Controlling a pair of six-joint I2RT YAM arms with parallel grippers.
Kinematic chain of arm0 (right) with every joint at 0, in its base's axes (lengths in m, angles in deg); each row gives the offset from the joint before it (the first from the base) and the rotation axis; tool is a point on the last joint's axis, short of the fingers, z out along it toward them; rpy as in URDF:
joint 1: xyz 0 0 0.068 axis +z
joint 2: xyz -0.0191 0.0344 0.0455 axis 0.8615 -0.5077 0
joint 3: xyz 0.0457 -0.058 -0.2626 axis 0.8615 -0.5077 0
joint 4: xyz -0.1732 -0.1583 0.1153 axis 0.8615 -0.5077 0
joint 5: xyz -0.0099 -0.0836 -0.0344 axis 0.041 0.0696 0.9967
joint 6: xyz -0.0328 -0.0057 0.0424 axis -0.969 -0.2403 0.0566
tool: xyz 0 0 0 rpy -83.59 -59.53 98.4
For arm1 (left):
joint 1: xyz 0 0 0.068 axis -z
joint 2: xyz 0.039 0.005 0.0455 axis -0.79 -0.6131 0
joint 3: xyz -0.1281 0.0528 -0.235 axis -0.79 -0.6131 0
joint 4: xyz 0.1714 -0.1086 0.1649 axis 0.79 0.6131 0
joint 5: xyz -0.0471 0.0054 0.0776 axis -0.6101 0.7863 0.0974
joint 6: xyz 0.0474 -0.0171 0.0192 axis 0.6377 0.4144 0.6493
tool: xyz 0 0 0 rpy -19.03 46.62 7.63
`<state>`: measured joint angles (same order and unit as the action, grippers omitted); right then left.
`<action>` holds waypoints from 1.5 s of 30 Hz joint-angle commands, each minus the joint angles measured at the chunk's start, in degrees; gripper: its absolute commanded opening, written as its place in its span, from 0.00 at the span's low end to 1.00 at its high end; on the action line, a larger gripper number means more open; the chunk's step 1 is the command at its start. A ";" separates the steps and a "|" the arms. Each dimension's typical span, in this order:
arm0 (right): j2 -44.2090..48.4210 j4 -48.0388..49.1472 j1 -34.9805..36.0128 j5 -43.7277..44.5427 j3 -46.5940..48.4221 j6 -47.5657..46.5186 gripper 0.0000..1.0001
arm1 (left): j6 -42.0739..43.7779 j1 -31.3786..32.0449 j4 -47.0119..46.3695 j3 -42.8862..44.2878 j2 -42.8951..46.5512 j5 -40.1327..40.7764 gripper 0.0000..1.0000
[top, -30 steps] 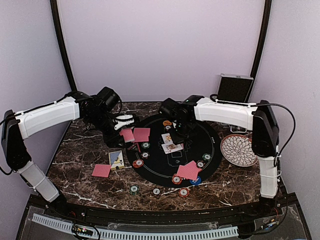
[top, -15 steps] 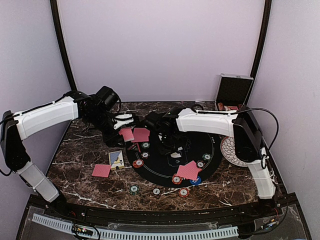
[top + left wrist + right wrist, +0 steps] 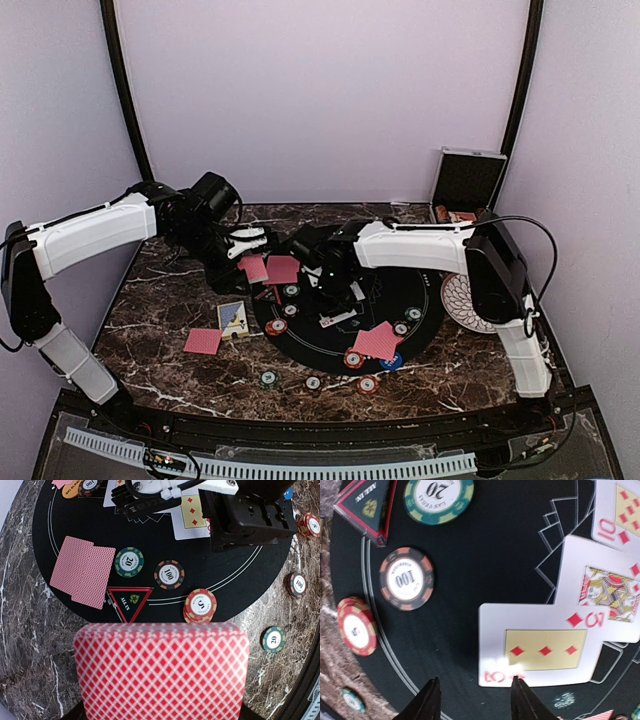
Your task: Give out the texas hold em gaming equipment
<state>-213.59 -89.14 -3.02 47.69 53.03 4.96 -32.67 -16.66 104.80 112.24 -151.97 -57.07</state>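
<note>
Desk [image 3: 160,300]: dark marble, with a round black mat [image 3: 420,285] in the middle.
Left jaws: clenched on red-backed cards [image 3: 161,670] above the mat's edge.
Right jaws: released, over the face-up three of diamonds [image 3: 545,650] on the mat.

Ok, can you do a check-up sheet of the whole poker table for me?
Surface: dark marble table with a round black felt mat.
Job's things: red-backed cards and striped poker chips spread across mat and marble.
Clutter: round white patterned plate, partly behind the right arm.
Hands: left hand shut on a red-backed card deck; right hand open over a face-up three of diamonds card.
Cables: black cable looped beside the right arm.
Surroundings: silver-edged black case standing open; lilac walls.
</note>
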 commanded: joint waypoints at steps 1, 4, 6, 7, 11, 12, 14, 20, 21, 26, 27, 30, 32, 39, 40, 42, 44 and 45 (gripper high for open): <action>7.89 7.39 -3.51 -8.98 -5.24 1.67 0.52 | 0.56 -0.11 0.15 0.94 1.69 -0.34 0.00; 12.10 11.69 -6.72 -12.29 -10.50 2.71 0.54 | 0.55 -0.11 0.19 0.96 1.78 -0.32 0.00; 14.92 15.11 -9.76 -14.71 -15.35 3.74 0.55 | 0.56 -0.11 0.20 0.89 1.78 -0.33 0.00; 15.85 16.92 -11.02 -15.83 -17.45 4.15 0.55 | 0.56 -0.11 0.17 0.88 1.74 -0.33 0.00; 17.85 23.93 -15.41 -21.18 -24.48 5.99 0.56 | 0.49 -0.09 0.17 1.00 1.60 -0.50 0.00; 17.90 24.91 -16.06 -21.91 -25.72 6.23 0.56 | 0.53 -0.10 0.17 1.03 1.60 -0.43 0.00; 17.62 26.43 -16.95 -23.11 -27.42 6.57 0.56 | 0.52 -0.09 0.27 1.12 1.58 -0.34 0.00; 16.48 29.59 -17.71 -24.88 -30.77 7.33 0.55 | 0.47 -0.12 0.38 1.23 1.46 -0.53 0.00; 16.13 29.98 -17.71 -25.10 -31.07 7.38 0.55 | 0.47 -0.11 0.38 1.23 1.39 -0.50 0.00; 15.28 31.75 -17.88 -25.54 -32.88 7.75 0.54 | 0.51 -0.11 0.38 1.40 1.09 -0.56 0.00; 15.22 32.17 -17.95 -25.56 -33.33 7.90 0.53 | 0.54 -0.15 0.44 1.43 1.04 -0.62 0.00; 15.13 33.10 -17.88 -26.14 -34.40 8.23 0.52 | 0.51 -0.13 0.40 1.49 0.94 -0.64 0.00; 15.36 34.09 -17.88 -26.80 -35.26 8.63 0.51 | 0.48 -0.09 0.43 1.49 0.91 -0.72 0.00; 17.04 35.53 -17.58 -27.82 -37.68 9.50 0.48 | 0.16 -0.08 0.50 2.06 0.41 -1.15 0.00; 17.20 35.67 -17.54 -28.02 -37.87 9.52 0.48 | 0.13 -0.12 0.48 2.08 0.34 -1.21 0.00; 17.27 35.78 -17.45 -28.61 -38.02 9.50 0.47 | 0.21 -0.11 0.46 2.10 0.29 -1.08 0.00; 17.55 35.09 -17.37 -28.48 -37.95 9.28 0.46 | 0.14 -0.12 0.53 2.11 0.28 -1.08 0.00; 18.06 34.70 -17.40 -28.28 -37.83 9.15 0.46 | 0.15 -0.11 0.61 2.11 0.31 -1.13 0.00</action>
<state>-197.37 -53.82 -20.81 20.34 16.36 14.03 -32.69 -16.66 104.82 112.67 -152.10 -57.20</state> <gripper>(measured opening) 0.463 0.676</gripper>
